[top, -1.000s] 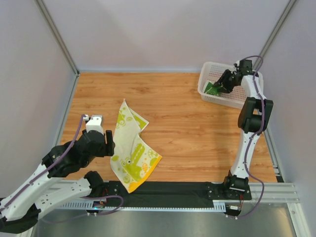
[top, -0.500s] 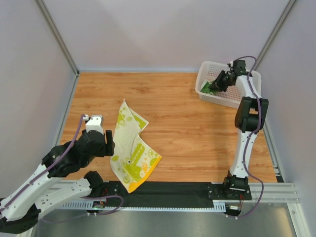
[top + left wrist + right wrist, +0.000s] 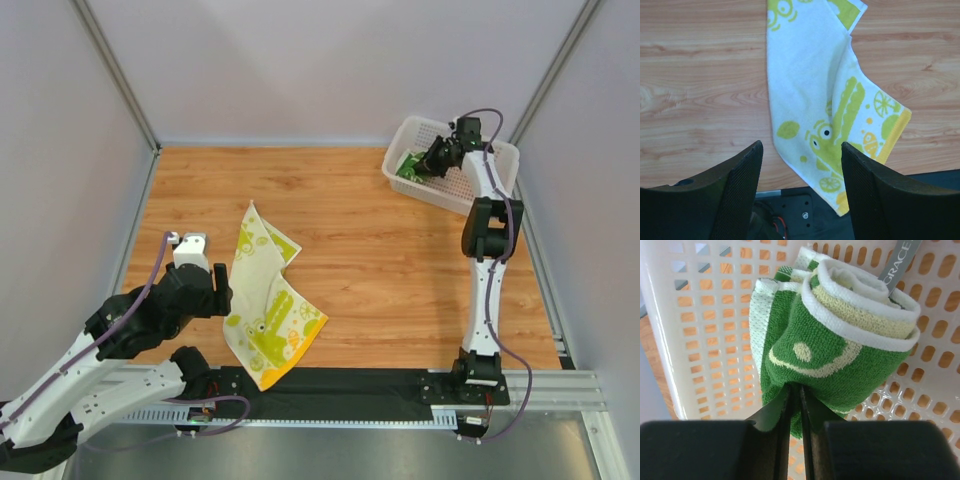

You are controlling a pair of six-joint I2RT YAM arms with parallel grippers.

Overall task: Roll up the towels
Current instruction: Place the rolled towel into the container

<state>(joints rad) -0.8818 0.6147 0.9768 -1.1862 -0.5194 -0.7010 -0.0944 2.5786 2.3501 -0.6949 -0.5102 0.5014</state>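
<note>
The cream-yellow towel with lime-green patterns lies spread and partly folded on the wooden table; it also shows in the left wrist view. My left gripper is open and empty, hovering beside the towel's left edge. The dark green towel is rolled up and sits inside the white basket. My right gripper is shut on an edge of the green towel. In the top view the green towel and right gripper are in the basket at the far right.
A black strip runs along the table's near edge; the cream towel's corner overhangs it. Grey walls enclose the table on three sides. The basket stands tilted near the right wall.
The right arm has swung left and farther back, taking the basket and green towel with it. The left arm and cream towel have not moved.
</note>
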